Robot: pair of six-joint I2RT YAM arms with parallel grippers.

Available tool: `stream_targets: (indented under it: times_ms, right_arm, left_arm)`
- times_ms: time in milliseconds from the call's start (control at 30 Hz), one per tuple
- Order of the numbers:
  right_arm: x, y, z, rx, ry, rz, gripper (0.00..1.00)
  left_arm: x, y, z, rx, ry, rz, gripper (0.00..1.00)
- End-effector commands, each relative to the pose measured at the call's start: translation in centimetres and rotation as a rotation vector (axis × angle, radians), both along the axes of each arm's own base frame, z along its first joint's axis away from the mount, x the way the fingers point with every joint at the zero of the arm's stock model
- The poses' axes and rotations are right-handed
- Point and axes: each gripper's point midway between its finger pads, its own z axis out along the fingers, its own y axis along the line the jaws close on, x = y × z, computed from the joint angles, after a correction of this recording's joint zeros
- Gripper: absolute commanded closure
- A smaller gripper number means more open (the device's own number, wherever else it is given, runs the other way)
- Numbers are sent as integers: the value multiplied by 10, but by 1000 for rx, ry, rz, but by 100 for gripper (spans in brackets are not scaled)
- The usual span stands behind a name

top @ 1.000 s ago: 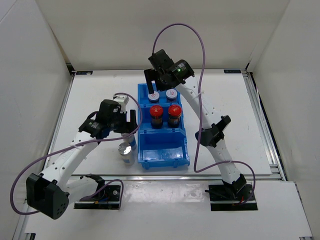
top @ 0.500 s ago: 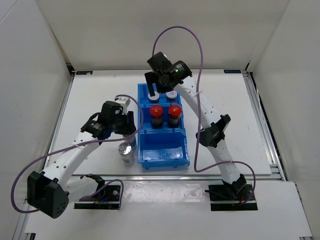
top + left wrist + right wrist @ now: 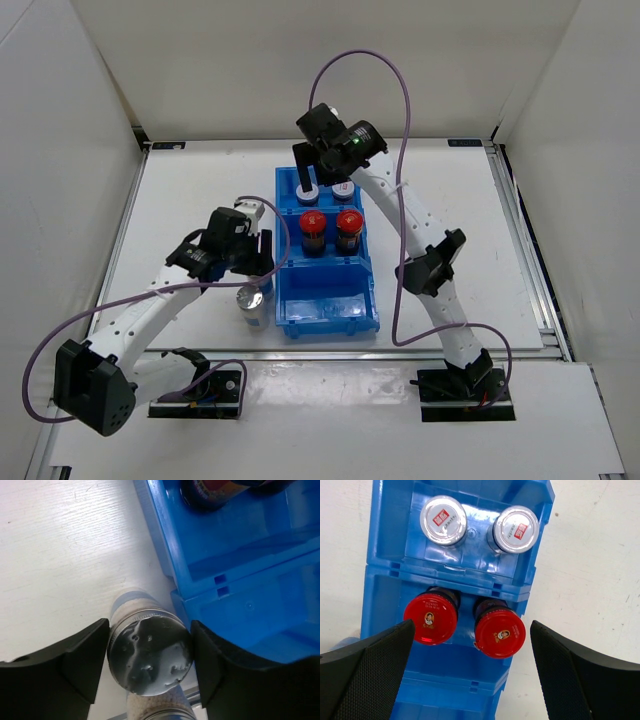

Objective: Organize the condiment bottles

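Note:
My left gripper (image 3: 150, 642) is closing on the silver cap of one condiment bottle (image 3: 149, 655), which stands on the table just left of the blue bin (image 3: 240, 605). A second silver-capped bottle (image 3: 160, 711) stands right in front of it, nearer the arm bases, and shows as a silver-capped bottle (image 3: 249, 298) in the top view beside the left gripper (image 3: 256, 262). My right gripper (image 3: 471, 640) hangs open above the bin (image 3: 445, 690). Two grey-lidded bottles (image 3: 443, 520) (image 3: 516, 529) fill the far compartment. Two red-capped bottles (image 3: 430, 618) (image 3: 500, 633) stand in the middle one.
The bin's near compartment (image 3: 325, 298) holds nothing. White walls enclose the table (image 3: 190, 200) at the back and sides. The right arm (image 3: 400, 220) arches over the table to the right of the bin, with a purple cable looping above.
My left gripper is closing on the silver-capped bottle beside the bin. The right gripper has shifted only slightly over the bin's far end.

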Motion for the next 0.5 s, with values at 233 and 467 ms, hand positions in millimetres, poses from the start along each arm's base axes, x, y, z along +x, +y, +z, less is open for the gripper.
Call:
stream_targets:
  times_ms: [233, 467]
  right_arm:
    - [-56, -71, 15, -181, 120, -66, 1]
    - [-67, -99, 36, -201, 81, -121, 1]
  left_arm:
    - [35, 34, 61, 171, -211, 127, 77]
    - [68, 22, 159, 130, -425, 106, 89]
